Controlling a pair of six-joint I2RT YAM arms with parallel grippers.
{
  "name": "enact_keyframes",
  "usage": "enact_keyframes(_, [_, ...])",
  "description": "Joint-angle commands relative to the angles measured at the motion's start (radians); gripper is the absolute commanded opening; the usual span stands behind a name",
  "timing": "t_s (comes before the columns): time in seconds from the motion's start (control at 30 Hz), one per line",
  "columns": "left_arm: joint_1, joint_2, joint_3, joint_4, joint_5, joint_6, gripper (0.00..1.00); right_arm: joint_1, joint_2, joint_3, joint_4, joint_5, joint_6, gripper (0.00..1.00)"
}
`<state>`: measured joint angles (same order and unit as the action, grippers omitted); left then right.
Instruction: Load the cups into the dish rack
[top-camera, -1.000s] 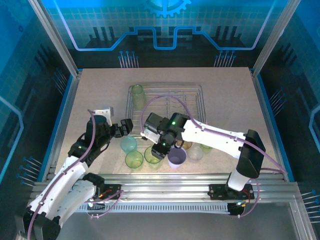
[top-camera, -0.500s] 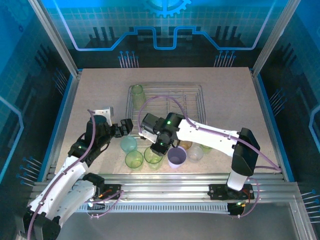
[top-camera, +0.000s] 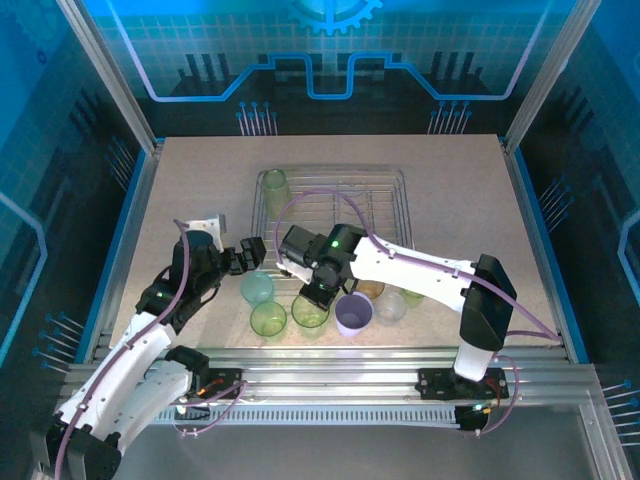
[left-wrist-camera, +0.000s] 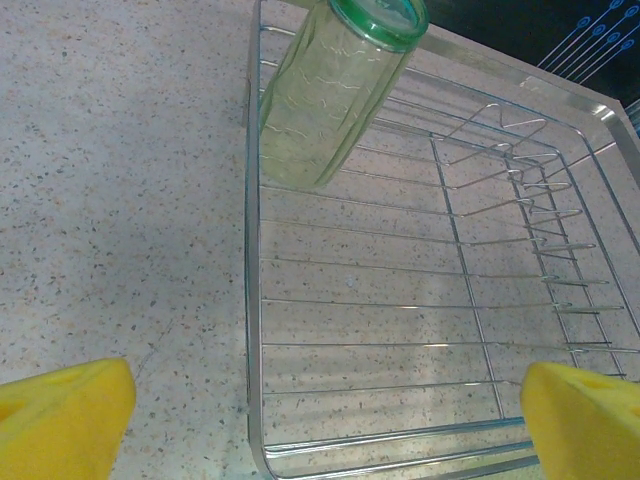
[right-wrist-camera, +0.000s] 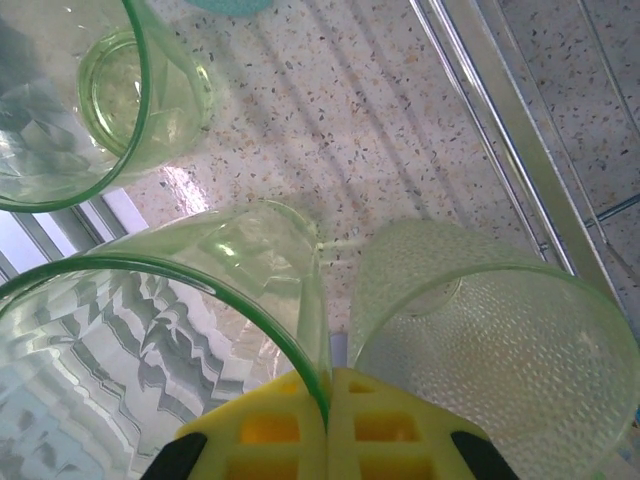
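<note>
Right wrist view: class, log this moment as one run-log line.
Right jaws: shut on rim of translucent green plastic tumbler | Left jaws: open, near silvery wire dish rack | Rack: one pale green tumbler in far-left corner

Dish rack: centre of table, toward the far edge.
Cup: in the rack's far-left corner.
Row of cups: on the table before the rack's near side.
Left gripper: beside the rack's near-left corner.
Right gripper: on the middle cup of the row.
</note>
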<state>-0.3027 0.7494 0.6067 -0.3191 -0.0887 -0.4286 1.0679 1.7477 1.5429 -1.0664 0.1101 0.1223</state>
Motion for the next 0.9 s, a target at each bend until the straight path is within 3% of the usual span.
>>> enact_keyframes(0.0, [0.007, -0.016, 0.047, -0.040, -0.002, -0.034, 0.99, -0.001, -0.073, 0.013, -0.013, 0.013, 0.018, 0.00])
enact_keyframes(0.23, [0.007, -0.056, 0.087, -0.053, 0.006, -0.053, 0.99, -0.112, -0.220, -0.044, 0.085, -0.113, 0.048, 0.00])
enact_keyframes(0.37, [0.007, -0.102, 0.097, -0.030, 0.068, -0.030, 0.99, -0.197, -0.311, -0.082, 0.135, -0.194, 0.057, 0.00])
enact_keyframes(0.7, [0.006, -0.154, 0.057, 0.262, 0.539, -0.045, 0.99, -0.529, -0.548, -0.283, 0.450, -0.611, 0.187, 0.00])
enact_keyframes(0.87, [0.005, -0.104, 0.054, 0.382, 0.702, -0.104, 0.99, -0.665, -0.628, -0.422, 0.778, -0.872, 0.372, 0.00])
